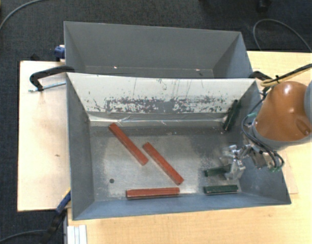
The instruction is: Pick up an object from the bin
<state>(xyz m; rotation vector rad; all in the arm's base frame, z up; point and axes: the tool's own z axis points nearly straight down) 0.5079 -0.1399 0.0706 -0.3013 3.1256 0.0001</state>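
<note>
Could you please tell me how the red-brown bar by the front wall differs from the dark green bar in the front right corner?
The red-brown bar is clearly longer than the dark green bar. The red-brown bar lies mid-front, well away from the gripper; the dark green bar lies close by it. Both are slim straight bars lying flat, roughly parallel to each other.
</note>
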